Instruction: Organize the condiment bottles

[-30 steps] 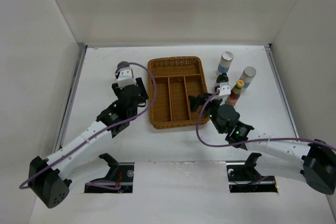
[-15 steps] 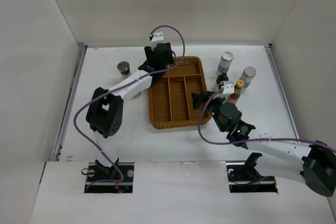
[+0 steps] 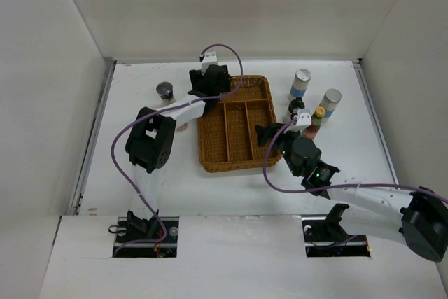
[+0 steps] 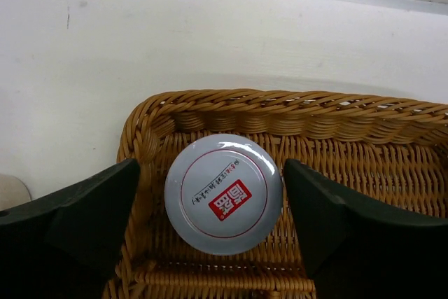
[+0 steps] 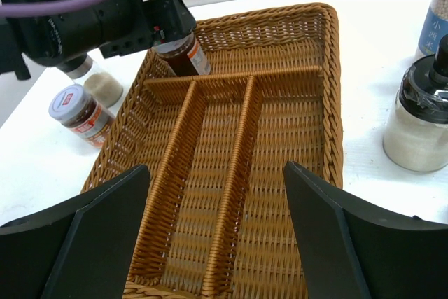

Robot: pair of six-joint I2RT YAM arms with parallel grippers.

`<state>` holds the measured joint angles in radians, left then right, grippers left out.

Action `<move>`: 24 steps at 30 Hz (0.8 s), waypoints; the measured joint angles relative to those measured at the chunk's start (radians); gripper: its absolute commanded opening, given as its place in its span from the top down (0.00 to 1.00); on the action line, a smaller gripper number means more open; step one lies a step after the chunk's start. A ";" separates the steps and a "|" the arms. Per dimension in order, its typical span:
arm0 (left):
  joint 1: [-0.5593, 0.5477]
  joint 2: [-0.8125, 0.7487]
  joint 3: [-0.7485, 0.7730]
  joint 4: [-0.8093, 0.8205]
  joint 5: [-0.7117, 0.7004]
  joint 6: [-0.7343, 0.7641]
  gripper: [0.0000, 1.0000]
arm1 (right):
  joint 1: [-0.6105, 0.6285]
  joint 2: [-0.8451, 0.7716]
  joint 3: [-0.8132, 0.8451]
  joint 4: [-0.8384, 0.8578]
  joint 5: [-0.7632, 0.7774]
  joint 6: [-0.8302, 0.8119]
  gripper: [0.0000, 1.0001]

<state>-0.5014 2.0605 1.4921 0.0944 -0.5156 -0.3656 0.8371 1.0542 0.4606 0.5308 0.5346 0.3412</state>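
White tabletop [image 3: 231, 194] ringed by pale walls [image 3: 210, 12] carries everything. In the upper left corner of the wicker tray [image 3: 238, 167], at the left end of its crosswise compartment, a pink-white-lidded jar [image 4: 224, 194] stands lid up. The left gripper [image 3: 208, 78] straddles it from above with its fingers [image 4: 91, 222] apart. One finger meets the lid's edge in the wrist view, while wicker shows between the other and the lid. The left arm [image 3: 148, 146] rises from the lower left of the overhead view, folds at the elbow left of the tray and reaches to that corner. The right gripper [image 3: 267, 134] hangs over the tray's right side, fingers spread wide and holding nothing. The right arm [image 3: 364, 197] stretches in from the lower right. Seven bottles show: one in the tray, six on the table. Left of the tray stand a second pink-white-lidded jar [image 5: 70, 103] and one grey-lidded jar [image 3: 166, 89]. Right of it stand two silver-capped shakers [image 3: 302, 82] [image 3: 330, 101], one yellow-capped dark bottle [image 3: 319, 112] and one black-capped white bottle [image 3: 297, 105].
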 measured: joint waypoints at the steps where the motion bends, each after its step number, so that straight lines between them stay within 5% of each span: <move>1: -0.003 -0.008 -0.016 0.013 0.000 0.000 0.08 | 0.000 0.000 0.000 0.000 0.000 0.000 0.16; 9: -0.020 -0.307 -0.179 0.043 0.001 0.019 0.08 | 0.000 0.000 0.000 0.000 0.000 0.000 0.15; 17: -0.005 -0.806 -0.598 0.117 -0.107 -0.013 0.08 | 0.000 -0.029 -0.005 0.001 0.000 0.003 0.11; 24: 0.097 -0.695 -0.727 0.055 -0.111 -0.052 0.10 | 0.000 0.006 -0.004 0.000 0.000 0.007 0.03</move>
<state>-0.4042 1.3651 0.7650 0.1497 -0.6266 -0.4179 0.8371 1.0607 0.4564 0.5308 0.5343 0.3485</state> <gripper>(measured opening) 0.909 0.964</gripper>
